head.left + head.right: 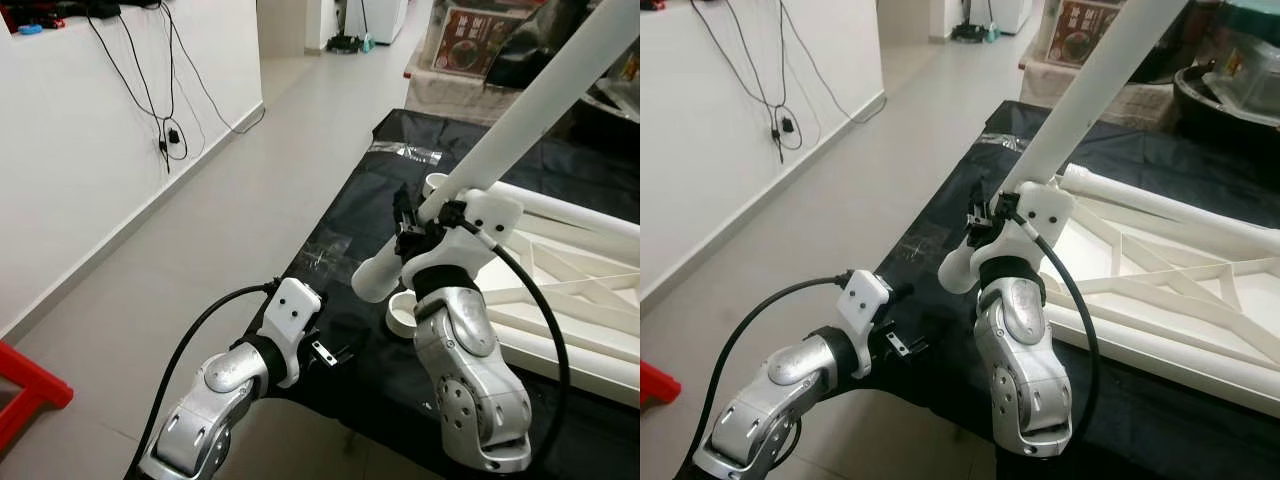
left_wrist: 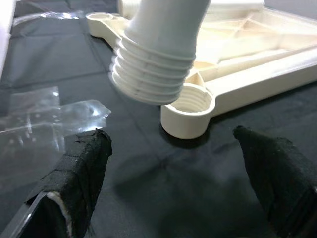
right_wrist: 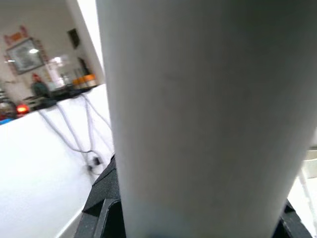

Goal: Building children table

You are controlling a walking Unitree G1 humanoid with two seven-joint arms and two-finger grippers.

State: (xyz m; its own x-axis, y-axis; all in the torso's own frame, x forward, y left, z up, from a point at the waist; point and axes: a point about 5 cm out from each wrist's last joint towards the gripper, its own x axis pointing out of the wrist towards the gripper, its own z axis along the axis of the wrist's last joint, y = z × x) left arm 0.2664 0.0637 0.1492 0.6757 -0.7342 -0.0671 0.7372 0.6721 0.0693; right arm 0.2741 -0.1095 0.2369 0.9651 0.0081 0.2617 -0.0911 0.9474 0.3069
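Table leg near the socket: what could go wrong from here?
1. The leg is tilted, its threaded end beside the socket, not over it: likely cross-threading or a miss.
2. The right gripper grips near the thread; the long free end could lever and slip.
3. The left gripper hangs open, so the tabletop may slide on the black sheet.

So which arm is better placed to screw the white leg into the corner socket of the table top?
Right. The right tool already grips the white leg, with its threaded end beside the corner socket. The left tool is open and empty, low beside it.
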